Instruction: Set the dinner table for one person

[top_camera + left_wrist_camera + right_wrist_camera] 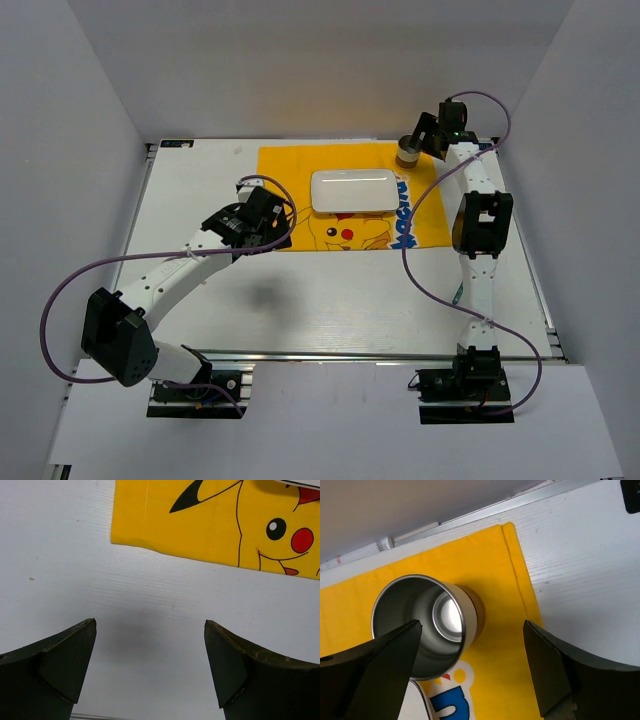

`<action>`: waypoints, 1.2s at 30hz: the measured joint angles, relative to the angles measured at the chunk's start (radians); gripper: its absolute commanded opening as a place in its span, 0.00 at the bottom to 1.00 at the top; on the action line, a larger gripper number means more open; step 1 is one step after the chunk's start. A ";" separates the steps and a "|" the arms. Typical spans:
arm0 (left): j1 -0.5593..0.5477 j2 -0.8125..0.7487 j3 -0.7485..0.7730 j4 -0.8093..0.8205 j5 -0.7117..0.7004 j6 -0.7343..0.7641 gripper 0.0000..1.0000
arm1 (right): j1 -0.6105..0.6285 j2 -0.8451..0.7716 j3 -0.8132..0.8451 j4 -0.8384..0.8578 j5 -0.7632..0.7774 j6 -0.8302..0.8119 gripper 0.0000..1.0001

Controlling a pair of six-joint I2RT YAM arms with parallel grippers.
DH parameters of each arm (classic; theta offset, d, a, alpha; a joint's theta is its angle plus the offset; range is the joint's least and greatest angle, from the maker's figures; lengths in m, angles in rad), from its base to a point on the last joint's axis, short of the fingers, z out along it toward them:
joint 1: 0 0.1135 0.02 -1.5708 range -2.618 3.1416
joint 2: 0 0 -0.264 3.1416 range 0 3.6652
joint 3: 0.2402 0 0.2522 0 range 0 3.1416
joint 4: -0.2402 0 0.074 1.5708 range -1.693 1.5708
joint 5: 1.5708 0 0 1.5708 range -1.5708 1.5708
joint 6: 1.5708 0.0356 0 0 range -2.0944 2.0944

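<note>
Table: a flat white rectangular top with a metal rail along its near edge. A yellow cartoon-print cloth lies at the middle of the far edge. A white rectangular plate sits on the cloth, with its long axis parallel to the far edge.

A metal cup stands upright, mouth up, on the far right corner of the cloth, towards the far right corner of the table.

Right gripper: jaws wide open, holding nothing. The cup lies just ahead of it and off-centre. In the right wrist view the left finger overlaps the cup's rim, while the right finger is well apart from its wall. Whether that left finger touches the rim cannot be told.

Left gripper: jaws wide open and empty. It hangs over bare table just beside the near left corner of the cloth.

Judgement: the right arm is much the nearer to the cup. Any grasp calls for centring the jaws across the cup's vertical axis first. Closing off-centre could tip the cup or push it off the cloth.
</note>
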 measured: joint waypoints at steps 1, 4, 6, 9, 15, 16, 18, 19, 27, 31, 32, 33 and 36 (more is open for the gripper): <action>0.000 0.000 0.000 -0.002 0.000 0.000 0.98 | 0.000 -0.003 -0.001 0.001 -0.006 -0.002 0.89; 0.000 0.000 0.000 -0.022 0.002 0.003 0.98 | -0.002 -0.035 -0.007 -0.016 -0.022 0.000 0.89; 0.000 -0.002 0.000 -0.048 0.006 0.013 0.98 | -0.005 -0.096 -0.032 -0.038 -0.033 0.001 0.89; 0.000 -0.023 -0.011 -0.073 0.021 0.046 0.98 | -0.028 -0.344 -0.263 -0.035 -0.064 -0.003 0.89; -0.001 -0.172 -0.190 -0.090 0.039 0.080 0.98 | -0.145 -1.004 -0.903 -0.001 0.012 0.009 0.89; -0.003 -0.184 -0.206 -0.094 0.041 0.082 0.98 | -0.164 -1.078 -0.995 -0.001 0.027 0.016 0.89; -0.003 -0.201 -0.219 -0.097 0.045 0.091 0.98 | -0.181 -1.199 -1.180 0.005 0.048 0.034 0.89; -0.003 -0.209 -0.221 -0.091 0.047 0.096 0.98 | -0.185 -1.239 -1.274 -0.005 0.055 0.047 0.89; -0.002 -0.240 -0.221 -0.067 0.053 0.120 0.98 | -0.232 -1.366 -1.695 -0.116 0.082 0.099 0.86; -0.007 -0.268 -0.222 -0.066 0.054 0.124 0.98 | -0.259 -1.458 -1.749 -0.119 0.090 0.124 0.86; -0.009 -0.274 -0.222 -0.066 0.055 0.124 0.98 | -0.264 -1.467 -1.751 -0.122 0.094 0.129 0.85; -0.011 -0.280 -0.222 -0.066 0.055 0.123 0.98 | -0.274 -1.472 -1.751 -0.124 0.101 0.132 0.85; -0.013 -0.288 -0.222 -0.066 0.055 0.124 0.98 | -0.300 -1.467 -1.751 -0.125 0.130 0.129 0.88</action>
